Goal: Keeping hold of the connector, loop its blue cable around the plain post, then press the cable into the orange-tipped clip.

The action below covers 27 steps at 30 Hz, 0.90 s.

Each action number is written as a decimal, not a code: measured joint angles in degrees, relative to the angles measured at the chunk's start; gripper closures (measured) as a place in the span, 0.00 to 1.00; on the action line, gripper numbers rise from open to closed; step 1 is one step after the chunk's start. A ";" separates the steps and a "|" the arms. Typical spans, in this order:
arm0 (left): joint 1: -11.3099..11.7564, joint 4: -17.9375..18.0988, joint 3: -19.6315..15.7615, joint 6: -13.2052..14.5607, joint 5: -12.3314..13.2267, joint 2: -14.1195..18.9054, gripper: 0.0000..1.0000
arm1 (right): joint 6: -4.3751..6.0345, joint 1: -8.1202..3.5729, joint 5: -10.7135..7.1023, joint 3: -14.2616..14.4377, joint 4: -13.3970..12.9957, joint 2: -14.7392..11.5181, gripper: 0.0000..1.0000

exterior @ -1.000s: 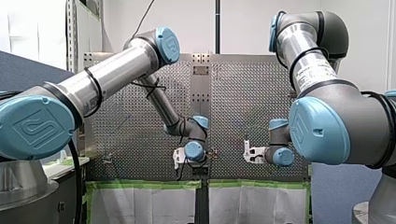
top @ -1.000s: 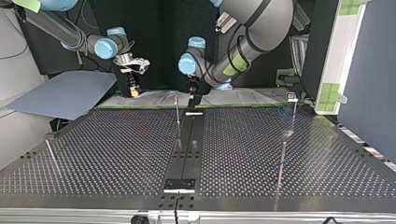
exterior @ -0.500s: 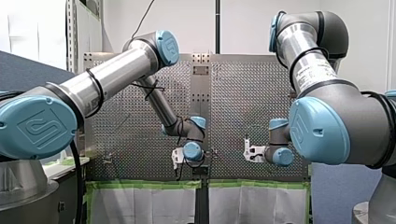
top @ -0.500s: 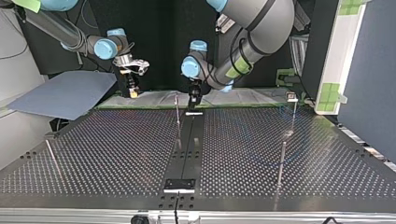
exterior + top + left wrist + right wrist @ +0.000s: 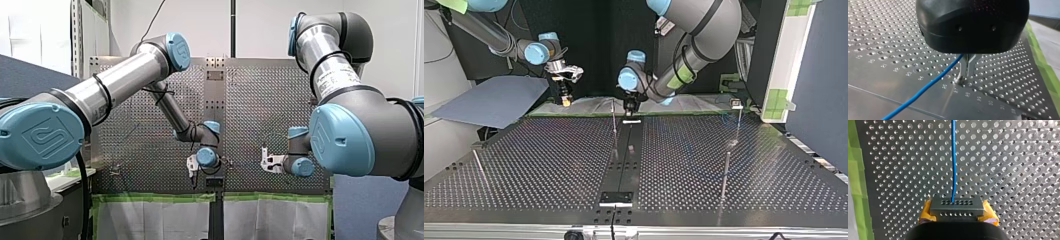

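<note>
The right end effector (image 5: 957,213) clamped on the connector (image 5: 956,205) between yellow pads, blue cable (image 5: 954,165) running ahead over the perforated bench (image 5: 1023,170), left end effector (image 5: 968,71) pinched narrow on it.

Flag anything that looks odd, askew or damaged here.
Nothing stands out. The connector sits square in my right claw, and the cable leaves it straight, with no kink in view. The table shows no damage.
</note>
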 joint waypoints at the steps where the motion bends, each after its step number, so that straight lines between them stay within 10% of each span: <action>1: 0.04 -0.21 0.20 -0.25 0.06 0.00 1.00 | 0.04 0.00 0.04 -0.06 -0.01 0.01 1.00; 27: 1.48 -1.21 1.85 -2.87 2.29 -1.67 1.00 | -0.08 -0.22 0.07 -4.09 2.37 3.52 1.00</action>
